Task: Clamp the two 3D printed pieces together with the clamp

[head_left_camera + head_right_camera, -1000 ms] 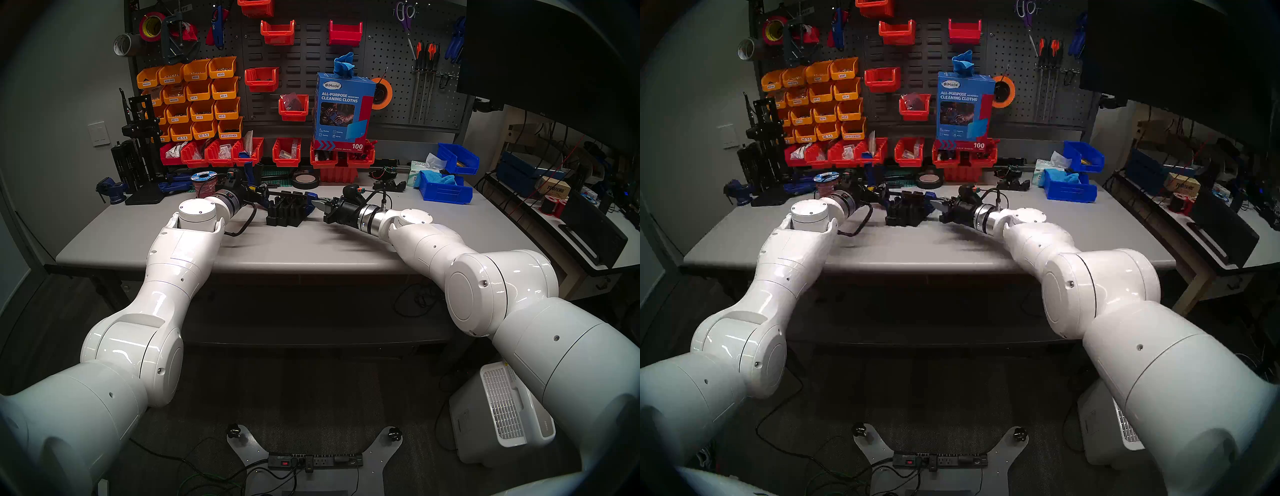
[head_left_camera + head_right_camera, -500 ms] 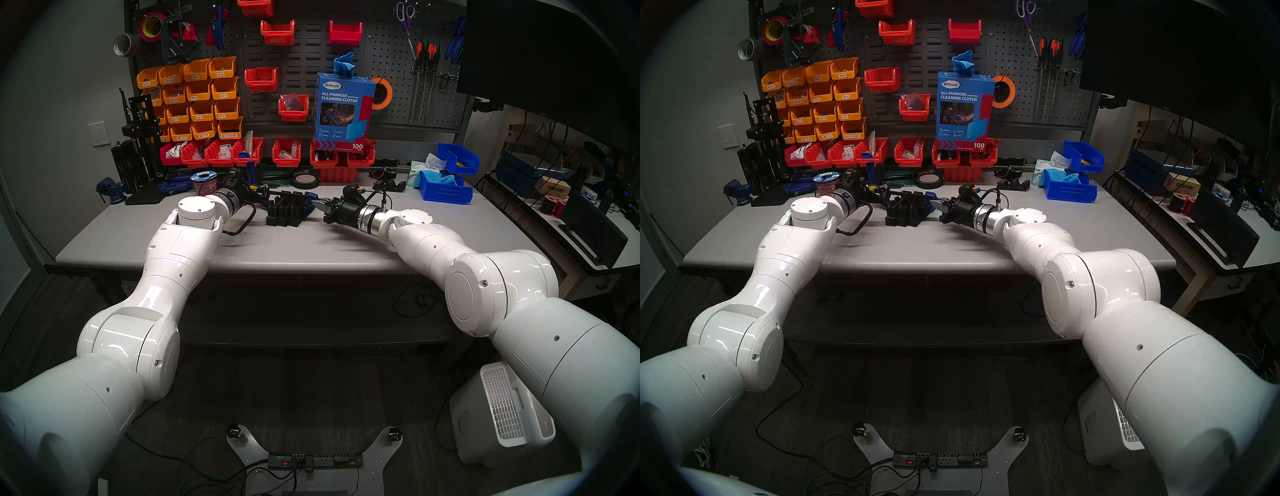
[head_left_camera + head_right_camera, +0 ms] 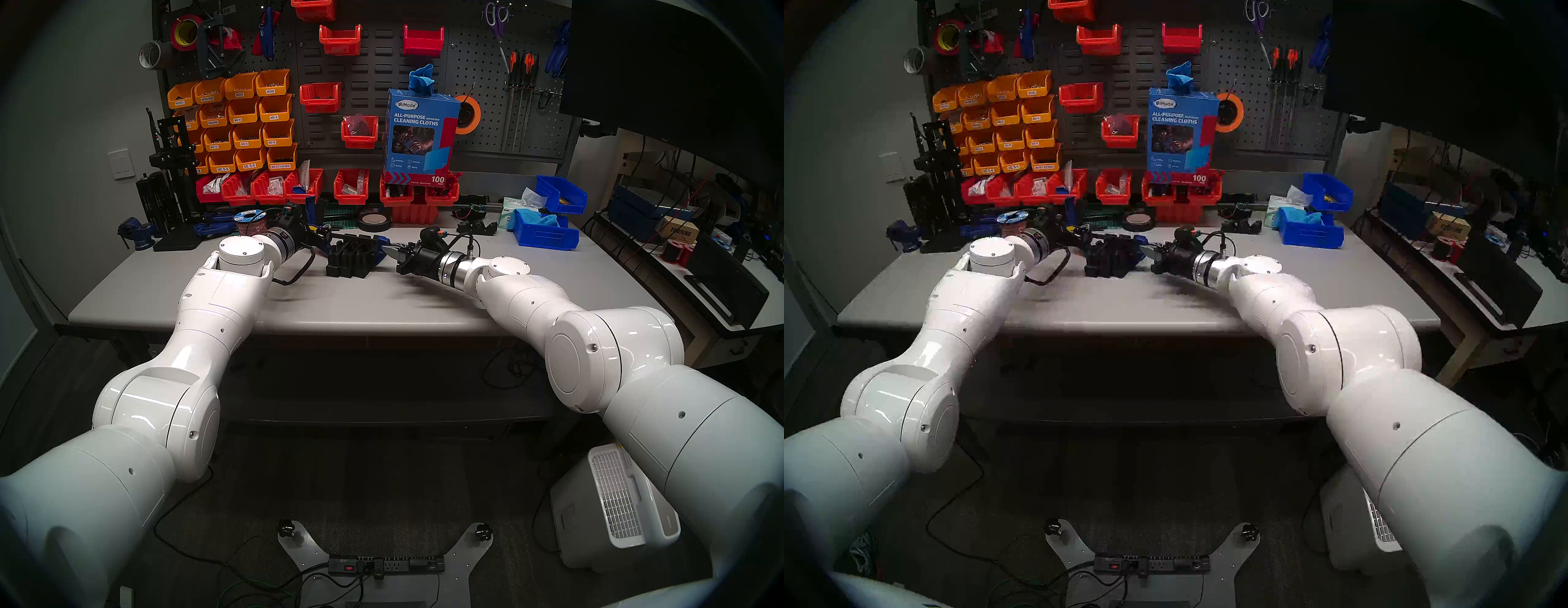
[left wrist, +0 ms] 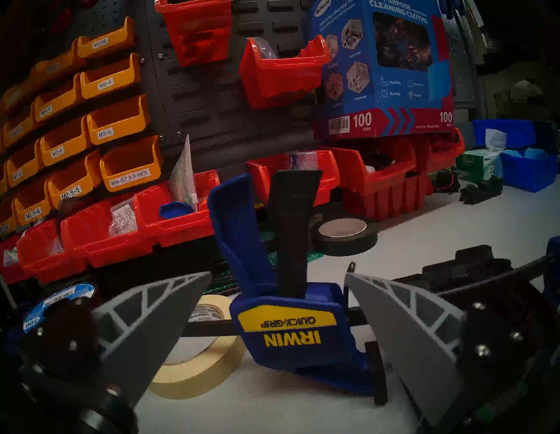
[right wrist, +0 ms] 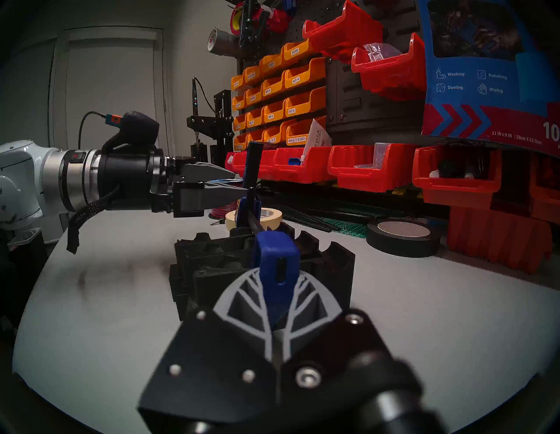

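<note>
Right gripper pinched shut on clamp end | left gripper spread wide, empty, flanking clamp body | printed pieces beneath clamp bar.

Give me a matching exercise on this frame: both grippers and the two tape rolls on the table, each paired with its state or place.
Things:
1. left gripper
2. right gripper
3. black tape
4. beige tape

States or places:
A. shut on the blue end of the clamp
B. lying flat in front of the red bins
C. open, a finger on each side of the clamp's labelled body
D. partly hidden behind the clamp in the left wrist view

Pairs: 1-C, 2-A, 3-B, 4-D
</note>
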